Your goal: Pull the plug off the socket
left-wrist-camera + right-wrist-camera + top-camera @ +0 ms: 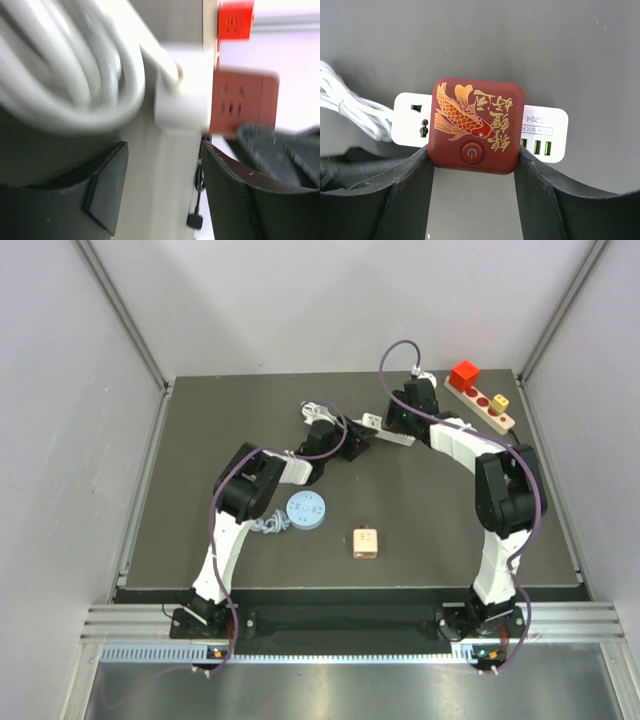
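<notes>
Coiling beside plug point(476, 131) and socket point(546, 131): cable point(351, 113)

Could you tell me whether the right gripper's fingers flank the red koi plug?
Yes, the right gripper touches the red koi plug with both fingers.

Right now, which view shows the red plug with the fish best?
The right wrist view: the red plug fills the middle, sharp, top face whole. The left wrist view shows one blurred side with slots; in the top view the right arm hides it.
</notes>
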You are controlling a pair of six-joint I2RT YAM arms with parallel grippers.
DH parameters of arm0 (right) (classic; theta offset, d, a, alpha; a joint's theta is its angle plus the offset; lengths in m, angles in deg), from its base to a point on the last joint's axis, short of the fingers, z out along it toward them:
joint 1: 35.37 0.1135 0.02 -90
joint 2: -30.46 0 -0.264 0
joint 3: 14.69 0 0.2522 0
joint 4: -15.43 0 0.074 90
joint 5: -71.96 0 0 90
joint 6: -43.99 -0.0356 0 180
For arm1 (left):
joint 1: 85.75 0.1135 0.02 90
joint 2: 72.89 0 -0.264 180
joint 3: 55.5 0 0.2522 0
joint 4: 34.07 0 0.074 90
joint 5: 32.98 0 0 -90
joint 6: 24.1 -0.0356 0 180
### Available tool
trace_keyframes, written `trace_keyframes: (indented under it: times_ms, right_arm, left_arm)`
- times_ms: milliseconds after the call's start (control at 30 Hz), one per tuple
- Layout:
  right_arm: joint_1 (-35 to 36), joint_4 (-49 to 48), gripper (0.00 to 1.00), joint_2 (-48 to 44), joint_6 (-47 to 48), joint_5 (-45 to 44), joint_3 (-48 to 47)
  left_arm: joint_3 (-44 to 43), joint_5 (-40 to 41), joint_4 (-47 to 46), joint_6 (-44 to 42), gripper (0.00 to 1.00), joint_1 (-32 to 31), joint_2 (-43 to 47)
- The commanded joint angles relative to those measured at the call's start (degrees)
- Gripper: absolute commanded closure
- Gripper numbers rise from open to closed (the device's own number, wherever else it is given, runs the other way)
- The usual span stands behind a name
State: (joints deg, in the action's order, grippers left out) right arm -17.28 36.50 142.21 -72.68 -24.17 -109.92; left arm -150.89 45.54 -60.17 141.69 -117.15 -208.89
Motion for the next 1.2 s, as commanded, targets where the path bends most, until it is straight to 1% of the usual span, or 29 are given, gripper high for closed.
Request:
trace_keyframes:
  times_ms: [0, 100, 167, 267, 333, 433, 467, 533, 600, 633, 667, 733, 767, 800, 867, 933, 1000, 1067, 1100, 1167]
  right_arm:
    - [-0.4, -4.8, 1.0, -5.6, -2.3, 2.7, 1.0]
    - [-0.6, -4.9, 1.0, -6.1, -2.3, 3.7, 1.8]
    - [-0.6, -5.1, 1.0, -6.3, -2.3, 4.0, 1.9]
    - [-0.7, -5.1, 1.0, -5.8, -2.6, 4.8, 1.6]
    - [-0.6, -4.9, 1.0, -5.2, -2.8, 4.9, 1.3]
    - [-0.7, -4.9, 1.0, -4.9, -2.8, 5.4, 1.0]
    - [-0.7, -4.8, 1.0, -5.0, -3.1, 5.5, 0.9]
    - [-0.5, -4.7, 1.0, -4.6, -3.4, 5.8, 0.5]
    - [-0.5, -4.5, 1.0, -4.2, -3.8, 5.7, 0.0]
    - [-0.4, -4.5, 1.0, -4.1, -3.9, 5.6, -0.2]
    - [-0.2, -3.5, 1.0, -3.9, -3.5, 5.0, -1.1]
    - [0.6, -2.8, 1.0, -3.1, -2.7, 2.7, -2.4]
    - [0.9, -1.8, 1.0, -2.8, -1.6, 2.2, -4.2]
    - [1.6, -0.7, 1.0, -2.1, -1.2, 0.2, -5.3]
    - [2.6, 1.6, 1.0, -1.5, 1.3, -2.9, -8.0]
    - [3.9, 2.4, 1.0, -1.6, 2.6, -8.0, -9.2]
    - [5.0, 3.2, 1.0, -1.8, 5.0, -12.7, -10.8]
    - [5.3, 3.5, 1.0, -1.5, 6.2, -14.5, -11.9]
    - [4.8, 3.7, 1.0, -1.4, 6.2, -14.4, -12.3]
    - [3.8, 4.4, 1.0, -1.2, 5.2, -12.3, -13.4]
  left_arm:
    - [-0.9, 3.3, -5.1, 3.4, 0.37, 1.8, 0.0]
    - [-3.2, 2.7, -5.3, 3.6, 0.36, 2.7, -1.4]
    - [-4.9, 2.3, -4.9, 3.7, 0.32, 2.9, -2.0]
    - [-8.3, 0.8, -3.0, 3.8, 0.32, 2.8, -4.2]
    - [-8.0, 0.5, -4.4, 3.9, 0.32, 2.7, -4.3]
    - [-7.8, 0.9, -3.3, 3.4, 0.32, 2.7, -4.2]
    - [-7.9, 1.1, -3.2, 3.3, 0.34, 2.6, -4.4]
    - [-8.5, 1.2, -3.2, 3.2, 0.43, 2.6, -4.9]
    - [-9.1, 2.3, -1.9, 1.9, 0.54, 2.3, -5.1]
    - [-9.8, 2.8, -0.5, 1.0, 0.71, 2.2, -5.1]
    - [-10.0, 3.4, 2.7, -0.9, 0.79, 2.0, -4.5]
    - [-11.7, 5.9, 7.2, -3.9, 1.0, 1.3, -3.8]
    - [-12.7, 6.8, 9.8, -7.4, 1.0, 1.0, -3.2]
    - [-14.3, 8.9, 14.8, -9.2, 1.0, 0.1, -3.0]
    - [-15.3, 10.4, 18.3, -12.9, 1.0, -0.6, -2.8]
    - [-15.1, 12.9, 21.4, -13.8, 1.0, -1.0, -2.8]
    - [-13.6, 14.1, 21.9, -14.6, 1.0, -1.0, -2.6]
    - [-13.2, 15.2, 22.6, -16.5, 1.0, -1.0, -2.6]
    - [-12.7, 15.5, 23.2, -16.6, 1.0, -1.1, -2.6]
    - [-11.4, 15.4, 21.3, -15.7, 1.0, -0.9, -2.5]
